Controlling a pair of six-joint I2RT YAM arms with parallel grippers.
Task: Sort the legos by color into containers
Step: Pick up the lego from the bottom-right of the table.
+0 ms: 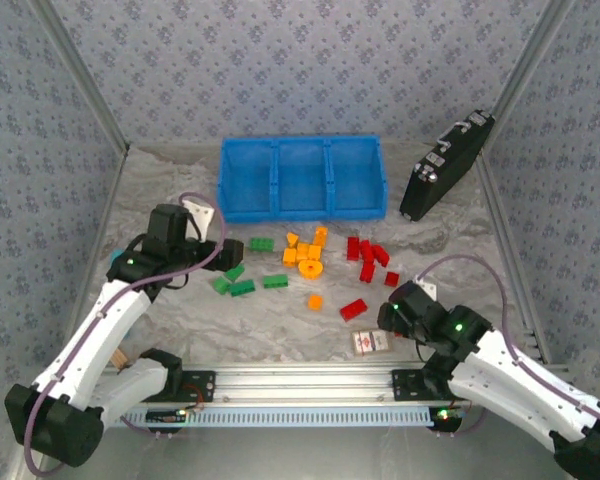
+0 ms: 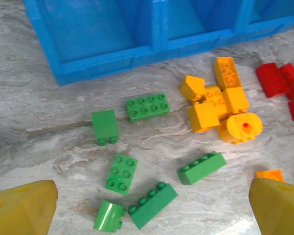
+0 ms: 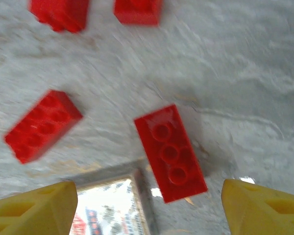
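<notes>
Writing: red-and-white print is seen on the card (image 1: 370, 342), too small to be read.
Tray: one blue tray (image 1: 302, 208) with three compartments, set at the far side.
Legos: studded legos (image 1: 305, 262) are scattered just before the tray, grouped green, orange and red; six green bricks (image 2: 147, 106) are counted.
Left gripper (image 2: 150, 208): fingers are held wide apart above the green bricks, nothing gripped.
Right gripper (image 3: 148, 205): fingers are spread either side of a red brick (image 3: 169, 152), which is not touched.

A: What sits on the table (image 1: 170, 325)?
B: A black case (image 1: 446, 166) at the far right, tilted, close to the side wall (image 1: 560, 150).
A: Anything nearer?
B: A small red-and-white card (image 1: 371, 342), flat on the grey marbled top, just behind the metal rail (image 1: 300, 381) along the near edge.
A: And the wall itself?
B: Grey-blue paper with a small flower pattern.
</notes>
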